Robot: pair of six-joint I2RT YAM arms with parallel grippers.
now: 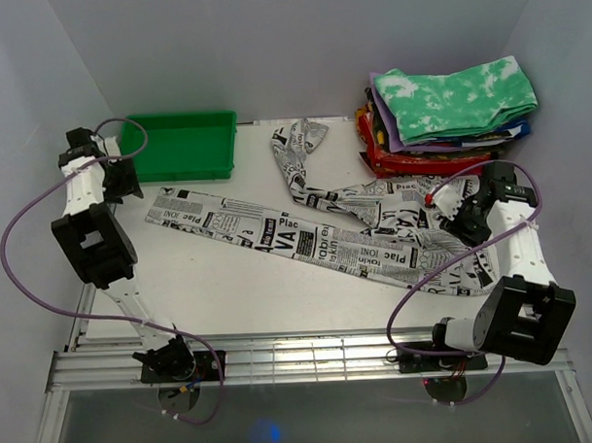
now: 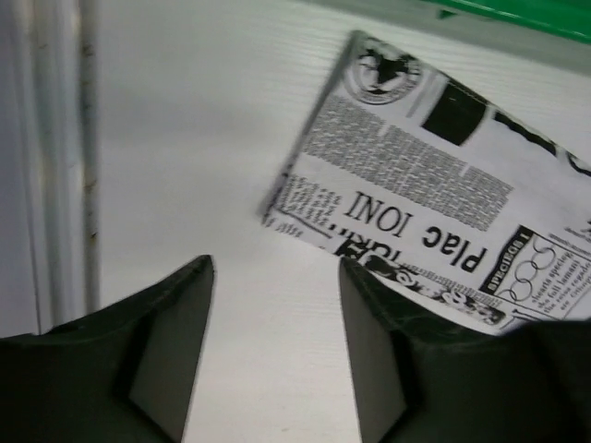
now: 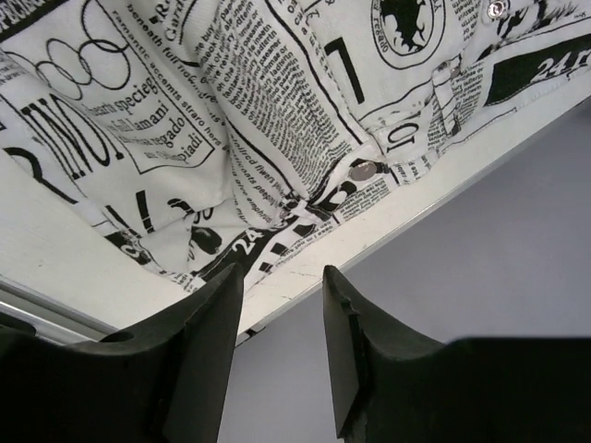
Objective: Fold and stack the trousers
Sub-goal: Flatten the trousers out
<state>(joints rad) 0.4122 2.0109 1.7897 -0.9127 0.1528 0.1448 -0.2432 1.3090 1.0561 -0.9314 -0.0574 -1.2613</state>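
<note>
The newspaper-print trousers (image 1: 306,236) lie rumpled across the table. One leg reaches left to a cuff (image 1: 164,205), the other runs to the back (image 1: 298,148), and the waist lies at the right (image 1: 443,260). My left gripper (image 1: 122,181) is open and empty just left of that cuff. In the left wrist view the cuff (image 2: 416,175) lies ahead of the open gripper (image 2: 275,268), and the right finger (image 2: 369,351) overlaps its edge. My right gripper (image 1: 454,216) is open and empty above the waist. In the right wrist view the gripper (image 3: 282,272) hangs by the buttoned waistband (image 3: 360,171).
A green bin (image 1: 181,145) stands at the back left. A stack of folded clothes with a green-and-white tie-dye garment on top (image 1: 457,104) and red ones below (image 1: 406,161) sits at the back right. Grey walls close in both sides.
</note>
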